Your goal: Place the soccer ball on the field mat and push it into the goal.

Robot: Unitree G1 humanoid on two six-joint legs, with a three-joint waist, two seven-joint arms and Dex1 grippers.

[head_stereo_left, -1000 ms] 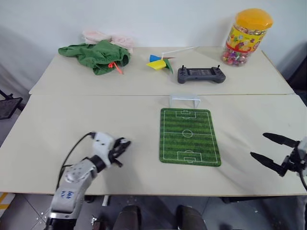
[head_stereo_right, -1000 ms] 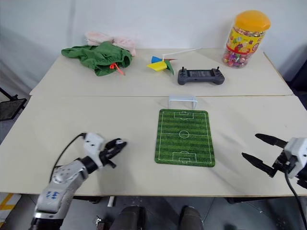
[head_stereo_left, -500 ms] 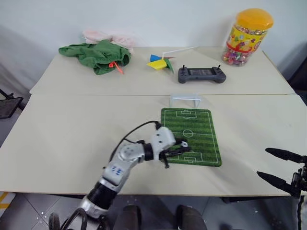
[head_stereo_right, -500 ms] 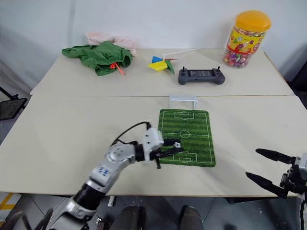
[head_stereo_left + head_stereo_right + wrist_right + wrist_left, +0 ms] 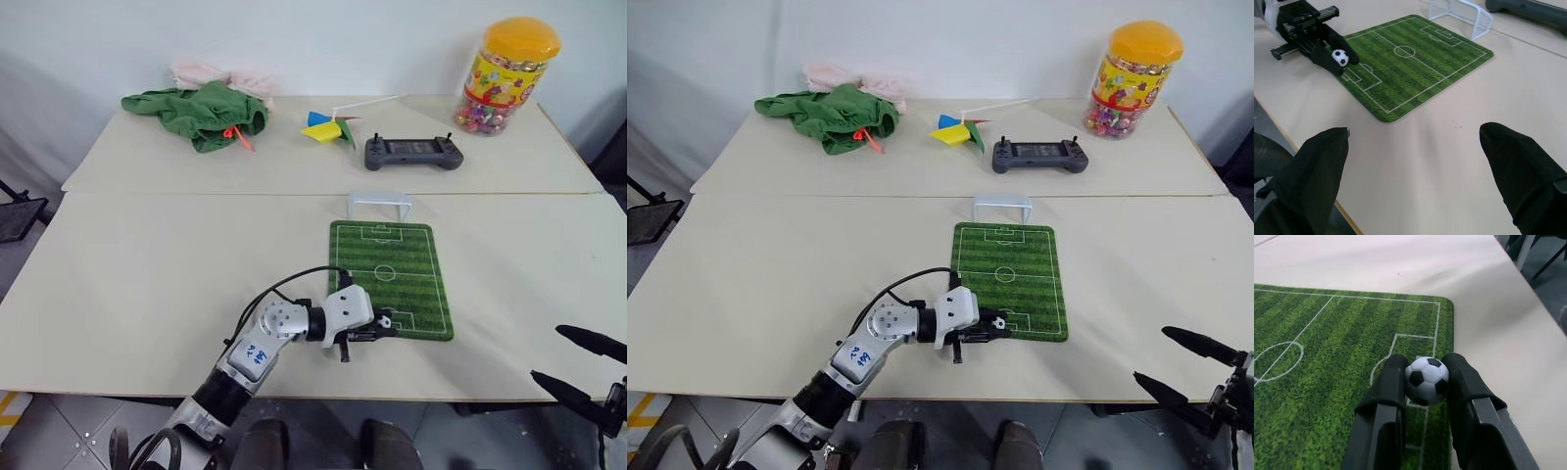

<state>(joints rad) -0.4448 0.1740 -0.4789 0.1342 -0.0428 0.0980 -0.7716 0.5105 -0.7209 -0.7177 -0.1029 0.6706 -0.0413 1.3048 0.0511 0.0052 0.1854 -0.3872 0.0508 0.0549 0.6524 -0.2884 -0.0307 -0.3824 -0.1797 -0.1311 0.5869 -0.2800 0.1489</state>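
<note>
Task barely started: nothing placed yet, push not begun. Nearest, at the near right edge of the desk [image 5: 147, 284], the right hand [image 5: 1190, 377] hangs with its two black fingers spread wide apart, holding nothing, well apart from the mat. Just beyond, the left hand [image 5: 382, 324] reaches in from the left over the near end of the field mat [image 5: 387, 269], fingers clamped on the soccer ball [image 5: 1426, 380]. Ball sits pinched between the two black pads, above the near penalty box close to the middle of the mat's near edge; whether it touches the grass yet, cannot tell. Ball looks tiny, white with black pentagon patches, glossy, round, likely to roll freely once let go, so a gentle release seems needed. Mat is flat, green striped, white pitch lines, rounded corners, long axis running near to far. Left to do, as judged: set ball down on the mat, let go, then push it the full length of the pitch to the far end. There the goal [image 5: 378, 204], small white arch with net, stands just at the mat's far edge, mouth facing the mat, empty. Farther back, a dark game controller [image 5: 412, 151].
</note>
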